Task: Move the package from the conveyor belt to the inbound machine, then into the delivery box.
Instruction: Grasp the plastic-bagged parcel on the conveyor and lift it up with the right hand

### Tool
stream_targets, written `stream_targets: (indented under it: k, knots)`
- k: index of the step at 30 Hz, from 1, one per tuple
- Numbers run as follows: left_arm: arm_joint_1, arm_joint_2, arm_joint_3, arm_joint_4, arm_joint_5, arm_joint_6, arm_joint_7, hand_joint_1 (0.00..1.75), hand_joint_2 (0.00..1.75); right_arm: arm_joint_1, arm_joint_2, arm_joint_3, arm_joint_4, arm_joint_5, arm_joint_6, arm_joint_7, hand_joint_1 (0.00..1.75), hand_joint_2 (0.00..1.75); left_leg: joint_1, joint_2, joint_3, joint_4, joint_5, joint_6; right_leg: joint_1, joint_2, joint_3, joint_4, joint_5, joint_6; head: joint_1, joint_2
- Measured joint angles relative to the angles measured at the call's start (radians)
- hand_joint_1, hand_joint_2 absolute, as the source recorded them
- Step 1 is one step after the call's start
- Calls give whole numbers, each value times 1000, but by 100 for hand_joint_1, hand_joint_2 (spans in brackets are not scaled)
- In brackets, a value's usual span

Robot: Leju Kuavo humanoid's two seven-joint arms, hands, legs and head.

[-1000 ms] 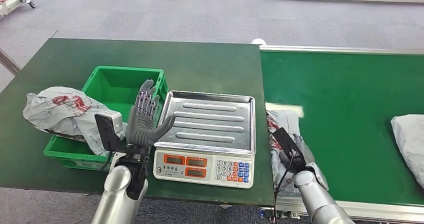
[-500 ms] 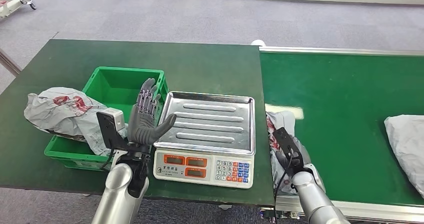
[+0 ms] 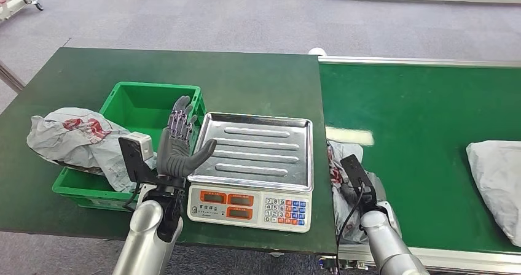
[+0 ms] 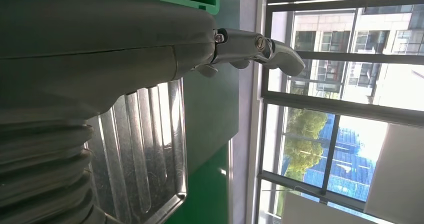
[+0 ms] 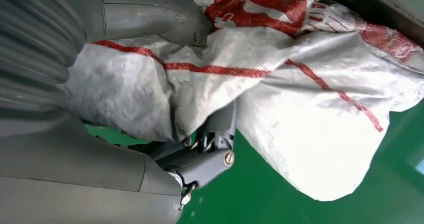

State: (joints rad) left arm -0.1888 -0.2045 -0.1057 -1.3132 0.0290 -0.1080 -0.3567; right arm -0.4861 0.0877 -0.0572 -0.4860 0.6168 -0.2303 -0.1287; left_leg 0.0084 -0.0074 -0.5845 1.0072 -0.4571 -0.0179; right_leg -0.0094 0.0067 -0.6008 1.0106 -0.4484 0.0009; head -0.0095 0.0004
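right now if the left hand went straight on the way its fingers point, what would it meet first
Probably nothing close: the left hand is open and raised, fingers pointing up and away between the green crate and the scale's steel tray. Beyond lies bare green table, though depth is unclear.

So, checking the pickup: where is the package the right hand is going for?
The package lies at the conveyor belt's near left end, beside the scale, gripped by the right hand.
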Motion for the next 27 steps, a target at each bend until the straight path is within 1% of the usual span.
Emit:
stream_targets:
  k: [15,18,21,27]
  knots:
    - [1,0,0,0,-3,3,-8,0,175,-13,-2,0,-3,9,-1,1,175,175,0,0,-1,0,0,0,0,0,0,0,0,0,0,0]
    - [3,1,0,-4,-4,4,-9,0,175,-13,-8,0,-25,10,-12,-16,175,175,0,0,-2,0,0,0,0,0,-1,0,0,0,0,0]
    - [17,2,0,-17,-9,15,-15,0,175,3,-15,1,-128,24,-15,-33,175,175,0,0,-3,0,0,0,-1,0,-2,0,0,0,0,0]
    - [48,3,3,-42,-26,21,-33,0,175,25,-40,28,-427,49,8,3,175,175,0,-1,-5,0,0,0,-1,0,-4,0,0,0,0,0]
